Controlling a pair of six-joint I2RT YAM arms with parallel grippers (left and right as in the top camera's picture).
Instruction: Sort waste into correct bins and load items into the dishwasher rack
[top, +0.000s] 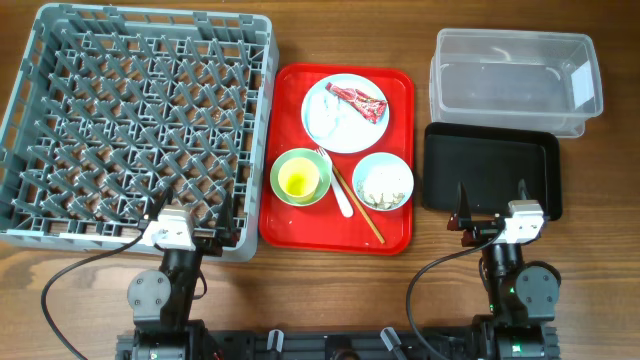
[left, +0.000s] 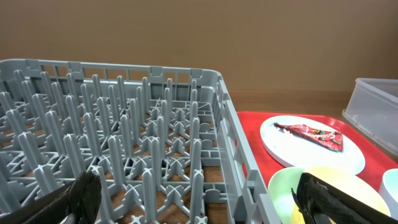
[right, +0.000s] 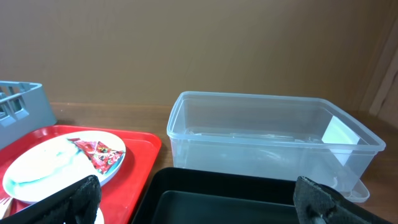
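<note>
The left gripper (top: 193, 212) hangs over the near wall of the grey dishwasher rack (top: 20, 150), and the right gripper (top: 491, 197) over the black tray (top: 490, 160). Both have their jaws spread wide and hold nothing. The clear tub (top: 510, 38) sits behind the black tray on the counter (top: 600, 250). On the red tray (top: 395, 85) the snack wrapper (top: 360, 103) lies on the white plate (top: 325, 125), and food scraps (top: 385, 187) sit in the pale blue bowl (top: 360, 172)
</note>
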